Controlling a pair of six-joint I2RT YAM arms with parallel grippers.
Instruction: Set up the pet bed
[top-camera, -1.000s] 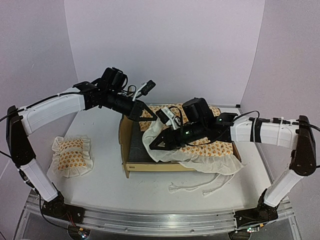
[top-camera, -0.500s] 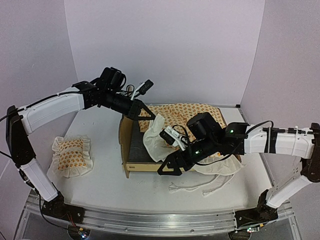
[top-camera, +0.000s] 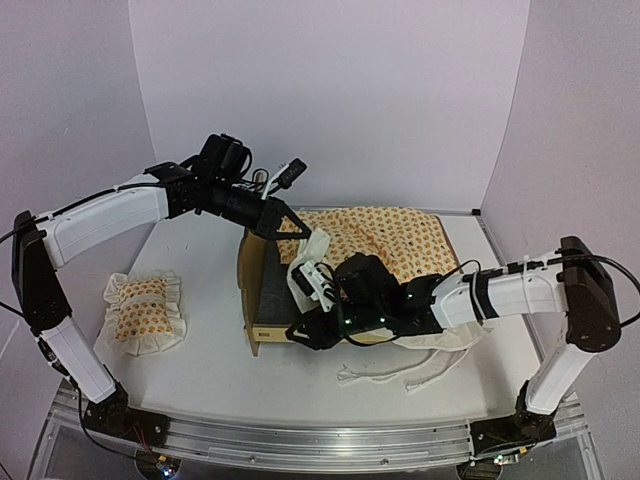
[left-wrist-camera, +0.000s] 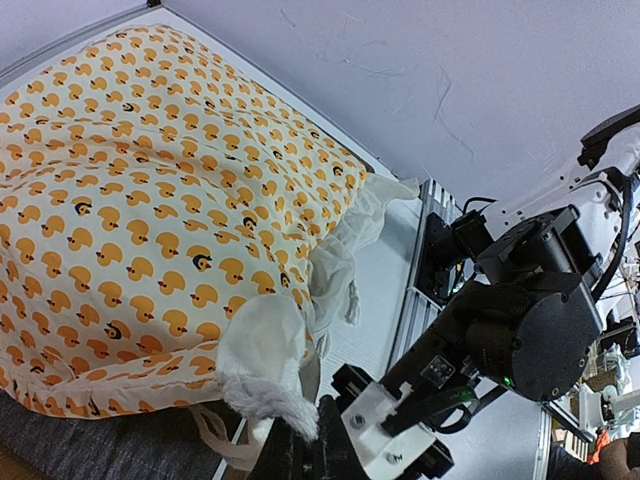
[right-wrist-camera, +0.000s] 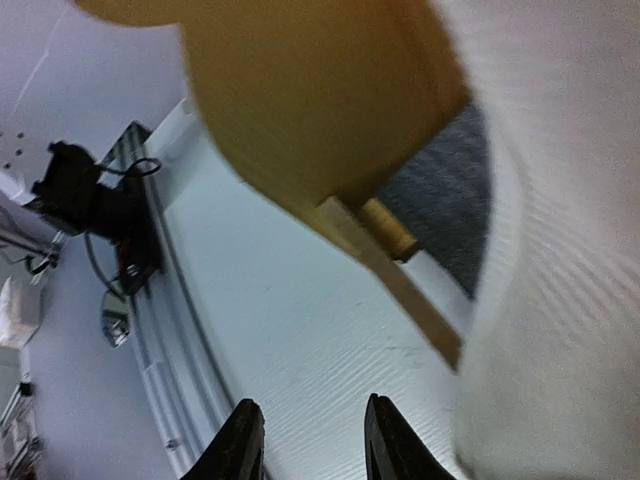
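Note:
The pet bed (top-camera: 250, 272), a light plywood frame with a dark grey base, stands mid-table. An orange-dotted cream cover (top-camera: 385, 240) lies bunched over its right part. My left gripper (top-camera: 288, 226) hovers above the bed's back left corner, shut on the cover's white ruffle corner. The left wrist view shows that ruffle pinched at my left gripper (left-wrist-camera: 300, 432), with the cover (left-wrist-camera: 150, 180) spread beyond. My right gripper (top-camera: 300, 335) sits low at the bed's front left corner. In its wrist view my right gripper (right-wrist-camera: 312, 450) is open over bare table, the plywood (right-wrist-camera: 320, 110) just ahead.
A small matching ruffled pillow (top-camera: 143, 312) lies at the left of the table. The cover's white ties (top-camera: 395, 375) trail onto the table in front of the bed. A metal rail (top-camera: 300, 440) runs along the near edge.
My right gripper has left the cover's ruffle over the bed and dropped forward and left to the frame's front left corner. The left gripper kept its hold and place.

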